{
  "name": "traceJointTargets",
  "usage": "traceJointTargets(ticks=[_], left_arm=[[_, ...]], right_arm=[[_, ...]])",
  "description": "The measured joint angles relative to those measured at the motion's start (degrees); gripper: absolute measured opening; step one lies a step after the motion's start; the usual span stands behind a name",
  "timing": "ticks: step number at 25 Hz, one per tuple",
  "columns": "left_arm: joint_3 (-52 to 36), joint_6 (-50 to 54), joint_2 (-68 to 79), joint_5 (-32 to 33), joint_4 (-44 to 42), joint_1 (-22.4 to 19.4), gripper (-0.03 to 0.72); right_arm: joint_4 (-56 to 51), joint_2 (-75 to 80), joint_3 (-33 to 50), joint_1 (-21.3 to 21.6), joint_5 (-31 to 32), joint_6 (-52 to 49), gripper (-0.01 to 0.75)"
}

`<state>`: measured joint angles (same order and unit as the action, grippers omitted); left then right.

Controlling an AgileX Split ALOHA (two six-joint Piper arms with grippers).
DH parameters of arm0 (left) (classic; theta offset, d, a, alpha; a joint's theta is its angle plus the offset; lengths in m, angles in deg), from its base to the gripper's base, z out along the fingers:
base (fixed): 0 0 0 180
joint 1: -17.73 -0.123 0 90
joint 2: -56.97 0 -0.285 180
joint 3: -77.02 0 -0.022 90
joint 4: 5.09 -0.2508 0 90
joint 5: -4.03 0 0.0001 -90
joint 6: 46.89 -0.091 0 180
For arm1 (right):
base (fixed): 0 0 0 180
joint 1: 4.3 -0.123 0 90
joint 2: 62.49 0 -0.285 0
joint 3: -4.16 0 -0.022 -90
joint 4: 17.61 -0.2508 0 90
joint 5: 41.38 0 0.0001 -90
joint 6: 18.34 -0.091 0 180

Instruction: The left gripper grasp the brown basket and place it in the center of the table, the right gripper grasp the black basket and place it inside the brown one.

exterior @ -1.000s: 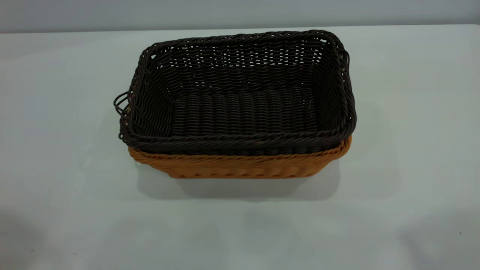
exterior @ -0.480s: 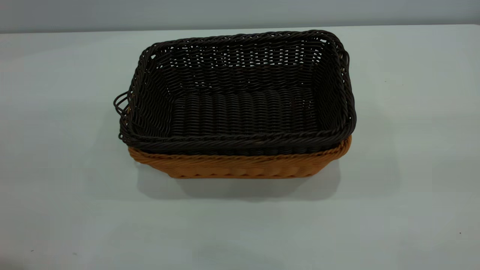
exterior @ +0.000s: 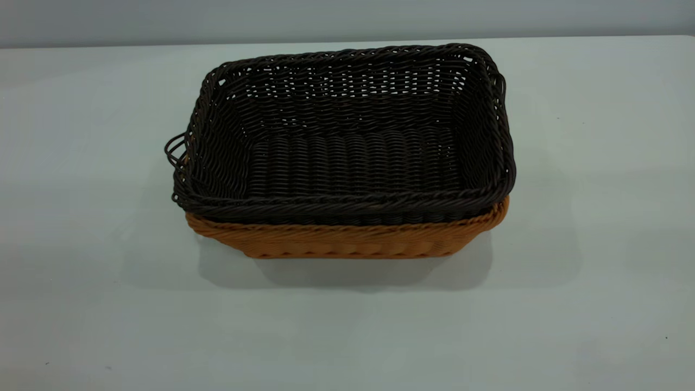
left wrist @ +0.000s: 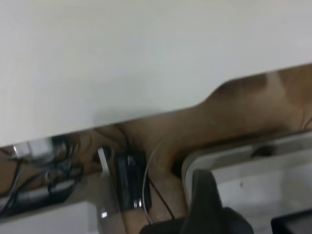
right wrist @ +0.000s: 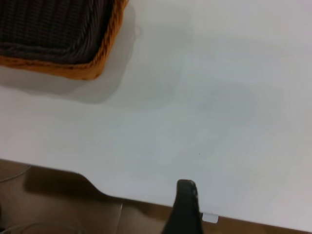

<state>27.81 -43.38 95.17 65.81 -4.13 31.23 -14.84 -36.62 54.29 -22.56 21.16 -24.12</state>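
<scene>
The black basket (exterior: 347,146) sits nested inside the brown basket (exterior: 347,241) in the middle of the table (exterior: 597,217). Only the brown basket's near wall and rim show below the black rim. A corner of both baskets shows in the right wrist view, brown basket (right wrist: 92,68) around black basket (right wrist: 48,29). Neither gripper shows in the exterior view. My left gripper (left wrist: 248,209) is open and empty, off the table's edge. My right gripper (right wrist: 187,202) hangs at the table's edge, well apart from the baskets, holding nothing.
The left wrist view shows the table's edge (left wrist: 146,114), cables (left wrist: 53,170) and a white frame (left wrist: 243,161) below it. A small white tab (right wrist: 208,217) sits at the table's edge in the right wrist view.
The baskets have not moved. The dark shadows at the table's near left and right corners have faded.
</scene>
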Motion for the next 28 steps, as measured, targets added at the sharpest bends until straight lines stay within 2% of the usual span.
traceJointTargets(ticks=[15, 17, 20, 23, 25, 28], left_arm=[[0.0, 0.02, -18.51, 0.47, 0.01, -0.07, 0.481], [0.0, 0.02, -20.79, 0.66, 0.06, -1.71, 0.481], [0.0, 0.02, -23.37, 0.77, -0.05, -7.14, 0.481], [0.0, 0.02, -26.25, 0.83, -0.05, -10.72, 0.481], [0.0, 0.02, -28.8, 0.9, -0.05, -11.55, 0.481], [0.0, 0.02, -31.43, 1.44, -0.05, -11.66, 0.481]], right_arm=[[0.0, -0.08, 0.0, 0.12, 0.06, 0.07, 0.563], [-0.29, -1.27, 0.01, 2.48, 0.06, 0.07, 0.563], [-0.41, -4.64, 0.01, 8.77, 0.13, 0.07, 0.563], [-0.41, -10.05, 0.01, 14.61, 0.34, 0.07, 0.563], [-0.41, -15.28, 0.01, 16.36, 0.39, 0.07, 0.563], [-0.34, -18.96, -0.04, 16.8, 1.36, 0.08, 0.563]])
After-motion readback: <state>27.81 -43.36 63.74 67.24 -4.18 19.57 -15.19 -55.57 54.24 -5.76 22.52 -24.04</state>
